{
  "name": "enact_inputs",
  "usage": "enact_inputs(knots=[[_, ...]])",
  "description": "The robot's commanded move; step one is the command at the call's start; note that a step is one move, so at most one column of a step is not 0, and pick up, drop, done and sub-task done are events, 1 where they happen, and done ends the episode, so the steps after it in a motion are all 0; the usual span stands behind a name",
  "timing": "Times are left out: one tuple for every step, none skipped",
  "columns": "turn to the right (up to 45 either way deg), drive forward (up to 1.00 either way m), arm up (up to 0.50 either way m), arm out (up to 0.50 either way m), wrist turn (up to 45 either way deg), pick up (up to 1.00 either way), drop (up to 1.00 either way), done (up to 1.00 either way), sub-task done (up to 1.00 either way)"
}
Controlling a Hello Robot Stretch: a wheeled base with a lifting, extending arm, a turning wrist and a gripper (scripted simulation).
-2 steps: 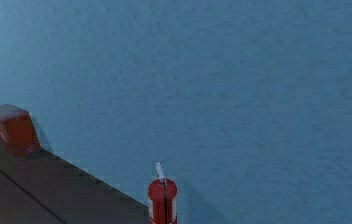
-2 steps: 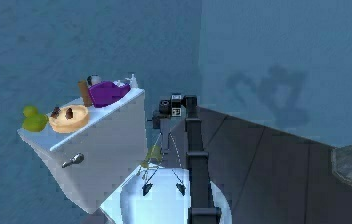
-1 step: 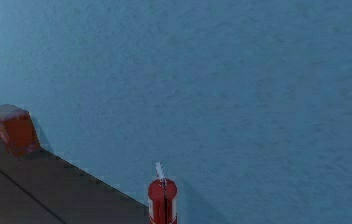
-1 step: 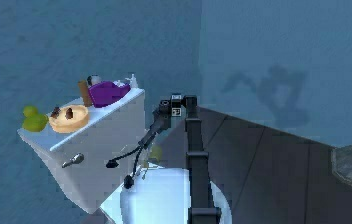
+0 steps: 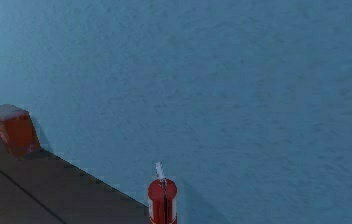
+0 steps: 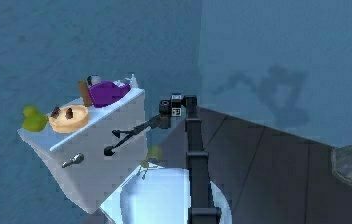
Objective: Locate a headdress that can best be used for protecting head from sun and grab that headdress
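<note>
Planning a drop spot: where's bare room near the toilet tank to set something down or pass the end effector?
Tank lid is crowded along its length. Bare: dark floor right of the arm, back to the blue wall.

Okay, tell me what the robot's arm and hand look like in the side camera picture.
The arm is a dark, square-sided bar. At its far end sit two small white squares with black marks. Beside them is the hand: a compact dark body with two thin, dark fingers.
</note>
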Motion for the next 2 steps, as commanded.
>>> enact_inputs(knots=[[0.0, 0.00, 0.00, 0.00, 33.0, 0.00, 0.00, 0.00, 0.00], [0.0, 0.00, -0.30, 0.00, 0.0, 0.00, 0.00, 0.00, 0.00]])
